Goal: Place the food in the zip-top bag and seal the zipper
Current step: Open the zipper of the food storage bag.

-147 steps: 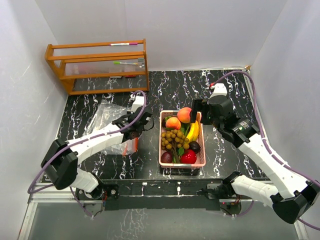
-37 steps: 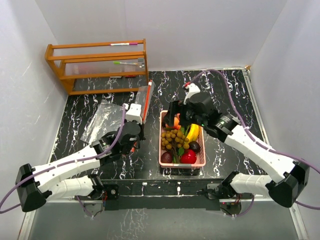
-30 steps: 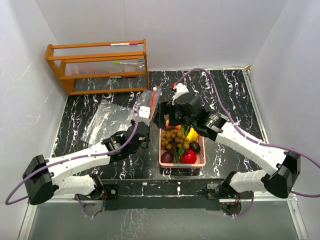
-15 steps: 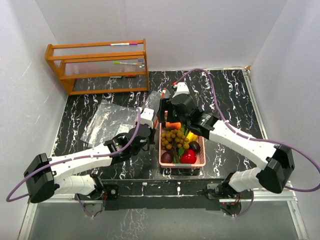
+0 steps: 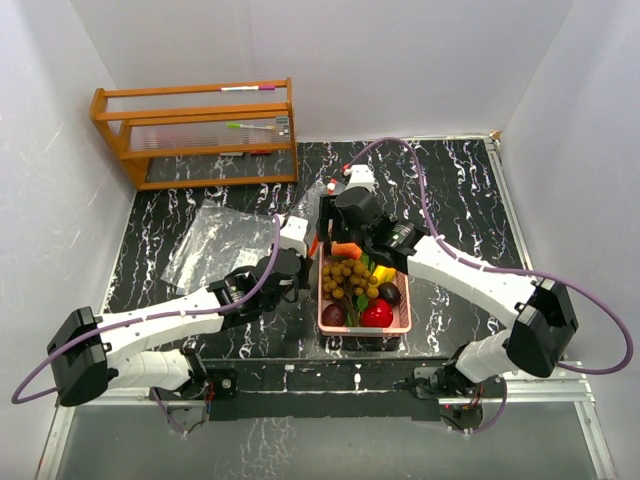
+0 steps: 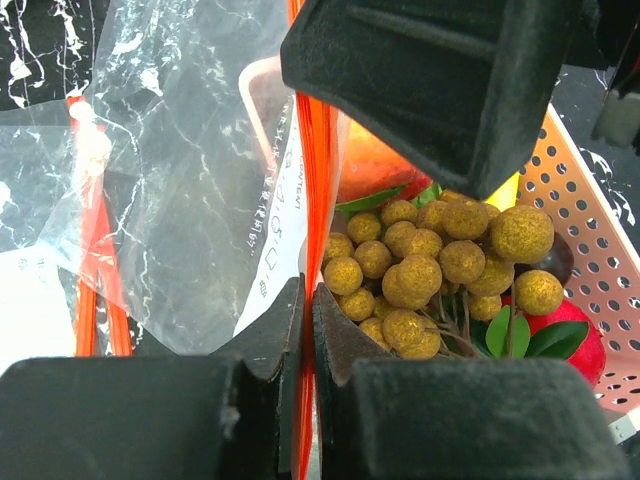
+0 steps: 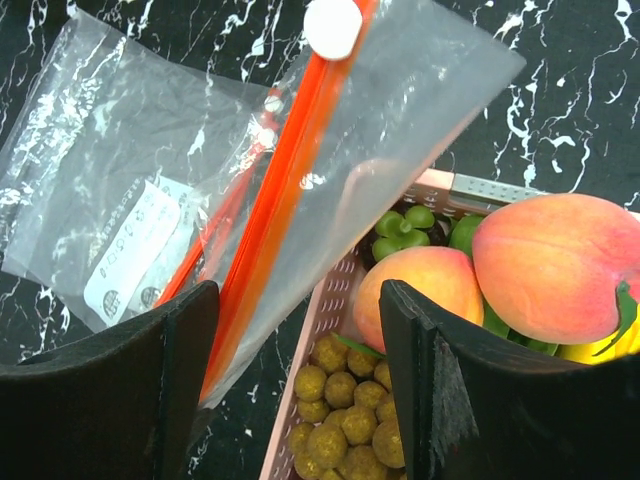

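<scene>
1. In the top external view, the left gripper [image 5: 303, 232] and the right gripper [image 5: 330, 215] are seen close together at the far left corner of the pink basket [image 5: 407, 300], which stands on the black marbled tabletop [image 5: 460, 200].
2. All the food is seen in the basket: the longan bunch [image 5: 345, 278], a banana [image 5: 385, 265], a red fruit [image 5: 377, 314] and dark purple fruits [image 5: 390, 293].
3. The left gripper is seen most clearly in the left wrist view. Its jaws are pressed together on the orange zipper strip [image 6: 312, 180] of the zip-top bag [image 6: 180, 200], which is held up just beside the basket's left rim. The longans [image 6: 430, 270] are seen past the strip.
4. In the right wrist view, the right gripper [image 7: 297, 300] is shown with its jaws well apart and nothing held. The bag's zipper edge runs between its fingers [image 7: 450, 380].
5. The right wrist view shows the white slider [image 7: 333, 20] at the far end of the zipper, two peaches [image 7: 560, 265] and some green produce [image 7: 405, 225] at the basket's far end.
6. A wooden rack [image 5: 210, 181] at the far left of the tabletop is seen only from above. More clear bags [image 5: 210, 240] lie flat to the left of the arms.
7. Black print and a row of small boxes are seen on the held bag's white panel [image 6: 275, 250], but little of it can be read. A white label [image 7: 140, 250] on the flat bags is too small to read.
</scene>
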